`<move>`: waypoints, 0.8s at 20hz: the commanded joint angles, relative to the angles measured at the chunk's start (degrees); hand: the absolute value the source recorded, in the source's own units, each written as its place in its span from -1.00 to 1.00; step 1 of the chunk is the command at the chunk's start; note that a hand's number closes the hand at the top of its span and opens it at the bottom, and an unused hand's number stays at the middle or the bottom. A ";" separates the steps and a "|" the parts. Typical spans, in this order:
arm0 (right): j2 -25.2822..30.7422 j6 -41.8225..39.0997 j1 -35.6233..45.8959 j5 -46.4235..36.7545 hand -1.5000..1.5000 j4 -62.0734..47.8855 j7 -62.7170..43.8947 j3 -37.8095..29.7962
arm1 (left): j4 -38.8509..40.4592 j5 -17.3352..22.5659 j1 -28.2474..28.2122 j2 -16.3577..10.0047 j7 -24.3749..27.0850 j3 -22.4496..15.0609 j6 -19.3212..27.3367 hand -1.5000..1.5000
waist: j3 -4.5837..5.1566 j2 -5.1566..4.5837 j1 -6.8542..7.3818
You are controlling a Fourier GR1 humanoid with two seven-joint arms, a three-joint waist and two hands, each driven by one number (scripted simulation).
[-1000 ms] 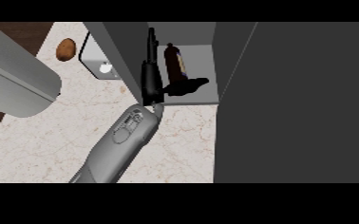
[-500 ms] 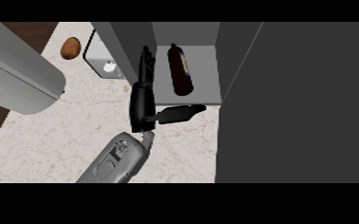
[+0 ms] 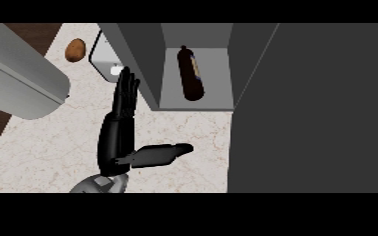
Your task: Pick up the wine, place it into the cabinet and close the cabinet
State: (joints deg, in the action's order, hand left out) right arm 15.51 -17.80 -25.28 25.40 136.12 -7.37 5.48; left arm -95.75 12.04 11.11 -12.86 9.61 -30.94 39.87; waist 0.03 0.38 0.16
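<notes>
**Status, head view**

1. Wine bottle (image 3: 190, 72): dark brown, inside the cabinet (image 3: 144, 60), on the light grey floor of the open compartment. Neck points to the view's top, base to the compartment's front edge. It sits approx. mid-compartment and touches neither side wall. No hand is in contact w/ it.

2. Cabinet door (image 3: 303, 110): large dark panel at the view's right, swung open. It runs from the compartment's right side down to the lower edge. The cabinet is not yet closed.

3. Left hand (image 3: 117, 135): black, over the counter (image 3: 184, 145), outside the cabinet and left of the compartment.
   - Fingers (image 3: 125, 90): straight, released, pointing to the view's top and holding nothing. The tips lie just beside the outer face of the cabinet's left wall, which stands btwn them and the bottle.
   - Thumb (image 3: 159, 154): stretched out to the right, below the compartment's front edge and apart from it.

4. Right hand: does not show in this view.

5. Other items:
   - Large grey rounded body (image 3: 29, 80) at the left edge; ID cannot be told.
   - Brown oval item (image 3: 75, 50) on the counter, upper left.
   - White object (image 3: 103, 60) just left of the cabinet wall, partly hidden; type cannot be told.
</notes>
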 commanded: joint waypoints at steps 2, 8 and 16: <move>1.13 -0.04 -2.82 -0.25 -1.00 8.42 -2.29 -1.45 | -9.38 3.66 -10.59 -6.59 3.16 2.45 -6.70 -1.00 | 0.02 -0.10 -0.16; 8.02 -4.96 -0.46 1.07 1.00 9.74 -6.23 0.15 | -17.47 9.33 -16.30 -12.59 3.88 3.95 -15.90 -1.00 | 0.08 -0.05 0.18; 9.44 -12.07 -6.82 -1.95 1.00 9.24 -0.07 -1.47 | -17.46 15.07 -23.66 -16.69 9.52 11.01 -26.13 1.00 | 0.00 -0.09 -0.73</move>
State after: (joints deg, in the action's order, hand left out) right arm 24.35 -28.34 -26.38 24.33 135.76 -6.46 5.44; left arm -112.07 24.78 -9.54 -27.45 17.59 -23.30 17.85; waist 0.12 0.26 -0.15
